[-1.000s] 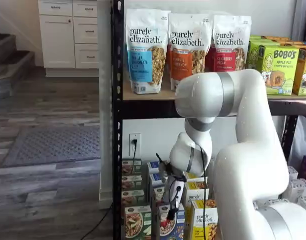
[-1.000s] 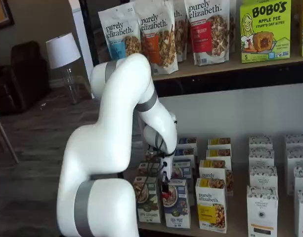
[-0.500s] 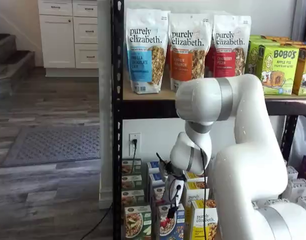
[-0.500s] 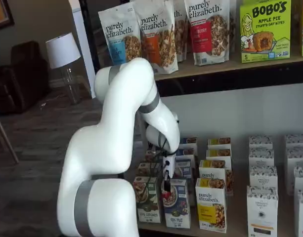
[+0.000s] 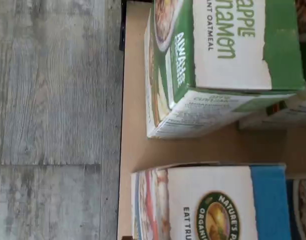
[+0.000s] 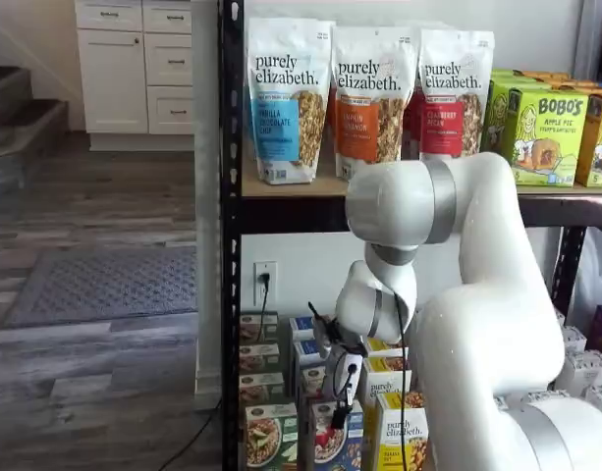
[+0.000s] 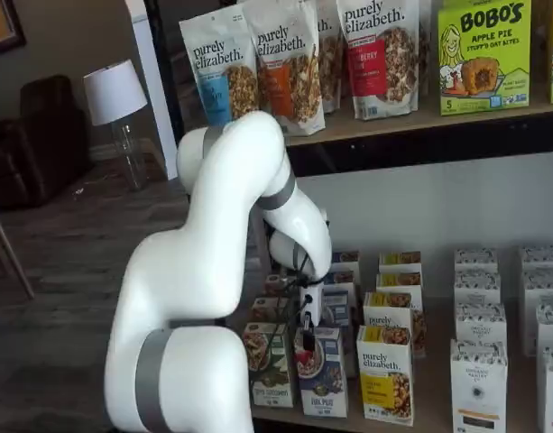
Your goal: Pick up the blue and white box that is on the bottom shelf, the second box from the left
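Both shelf views are showing the tool (image 7: 305, 336) hanging just above the blue and white box (image 7: 321, 372) on the bottom shelf (image 7: 420, 417) (front row, beside a green box (image 7: 269, 364)), its fingers released wide.

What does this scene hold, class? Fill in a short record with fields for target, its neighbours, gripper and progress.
target: blue and white box, front row of the bottom shelf
neighbour on one side: green box
neighbour on the other side: yellow box
gripper: gripper sits just above the blue and white box; the fingers show too small to read a gap
progress: box stands on the shelf, not yet gripped
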### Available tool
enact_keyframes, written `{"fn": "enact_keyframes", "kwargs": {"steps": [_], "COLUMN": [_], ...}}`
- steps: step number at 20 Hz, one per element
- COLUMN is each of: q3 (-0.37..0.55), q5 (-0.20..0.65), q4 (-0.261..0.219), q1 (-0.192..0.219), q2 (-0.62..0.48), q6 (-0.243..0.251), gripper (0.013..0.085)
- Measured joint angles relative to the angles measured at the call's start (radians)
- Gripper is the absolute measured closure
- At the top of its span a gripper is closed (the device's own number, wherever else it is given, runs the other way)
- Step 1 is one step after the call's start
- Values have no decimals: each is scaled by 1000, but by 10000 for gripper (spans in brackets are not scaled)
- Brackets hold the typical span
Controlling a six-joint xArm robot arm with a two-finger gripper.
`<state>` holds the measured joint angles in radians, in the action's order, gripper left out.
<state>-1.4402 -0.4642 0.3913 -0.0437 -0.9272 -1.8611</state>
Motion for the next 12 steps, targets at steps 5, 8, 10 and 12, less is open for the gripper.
{"fn": "enact_keyframes", "kwargs": {"steps": [5,8,10,12], "q3": [-17,-27,-30,-35], "q5": [-12,-21,-22,-27], "q4": [-24,-53,-63,-74], "q1": [3,5,5,6], "q2": [-14,-22,-27,-31], "q6": [19,42,50,59], "gripper": [130,130,130,130]}}
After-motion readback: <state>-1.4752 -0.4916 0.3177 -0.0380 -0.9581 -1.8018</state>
